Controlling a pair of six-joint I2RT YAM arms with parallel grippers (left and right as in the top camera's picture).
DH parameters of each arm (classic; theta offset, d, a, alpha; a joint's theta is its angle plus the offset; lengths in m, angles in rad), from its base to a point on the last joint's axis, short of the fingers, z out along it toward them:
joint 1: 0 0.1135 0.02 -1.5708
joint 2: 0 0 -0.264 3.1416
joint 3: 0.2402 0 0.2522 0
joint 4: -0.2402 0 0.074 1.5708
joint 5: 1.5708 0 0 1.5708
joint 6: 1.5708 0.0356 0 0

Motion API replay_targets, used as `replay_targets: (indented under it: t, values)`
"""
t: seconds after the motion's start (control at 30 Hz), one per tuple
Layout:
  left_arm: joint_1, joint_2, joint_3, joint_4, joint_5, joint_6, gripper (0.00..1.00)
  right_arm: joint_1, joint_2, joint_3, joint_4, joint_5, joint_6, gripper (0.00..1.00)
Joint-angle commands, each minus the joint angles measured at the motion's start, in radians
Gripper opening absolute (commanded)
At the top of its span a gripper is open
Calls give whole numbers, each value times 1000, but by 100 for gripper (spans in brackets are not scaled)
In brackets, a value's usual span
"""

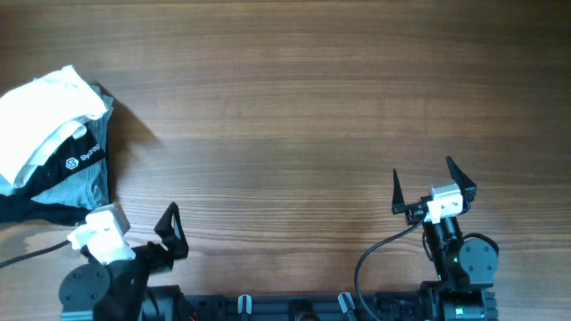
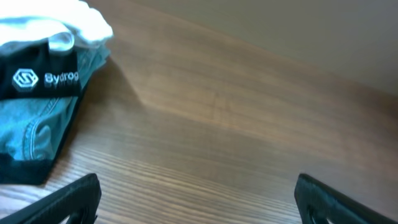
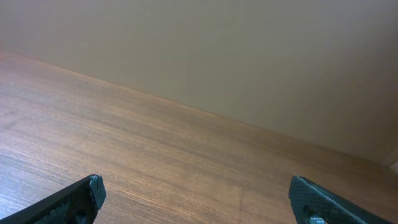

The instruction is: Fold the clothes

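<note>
The white T-shirt (image 1: 40, 111) lies bunched on top of a pile of clothes at the table's left edge. Its lettering is hidden. It also shows in the left wrist view (image 2: 68, 18) at the top left. My left gripper (image 1: 168, 230) is open and empty near the front edge, to the right of and nearer than the pile; the left wrist view (image 2: 196, 190) shows bare wood between its fingers. My right gripper (image 1: 423, 174) is open and empty at the front right, far from the shirt, over bare wood (image 3: 196, 186).
Under the white shirt lie a black garment with a small white logo (image 1: 78, 159) (image 2: 37, 78) and a light blue-grey garment (image 1: 85, 189) (image 2: 31, 130). The wooden table (image 1: 294, 107) meets a plain wall at the back (image 3: 249, 56).
</note>
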Motion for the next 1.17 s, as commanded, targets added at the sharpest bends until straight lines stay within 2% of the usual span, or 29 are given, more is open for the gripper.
replay_targets:
  t: [0.0,0.1,0.2,0.23,0.3,1.13]
  values:
    - [9,-111,-253,235,13,-3,100,5,-11,-1,4,15,-12,100]
    - [9,-166,-512,647,47,-3,100,5,-11,-1,4,15,-12,100]
    - [8,-166,-676,980,34,-2,100,5,-11,-1,4,15,-12,100]
    - [7,-166,-705,1002,35,-2,100,5,-11,-1,4,15,-12,100]
    - [3,-166,-705,874,39,-3,100,5,-11,-1,4,15,-12,100]
    - [-6,-162,-705,878,57,-2,100,5,-11,-1,4,15,-12,100]
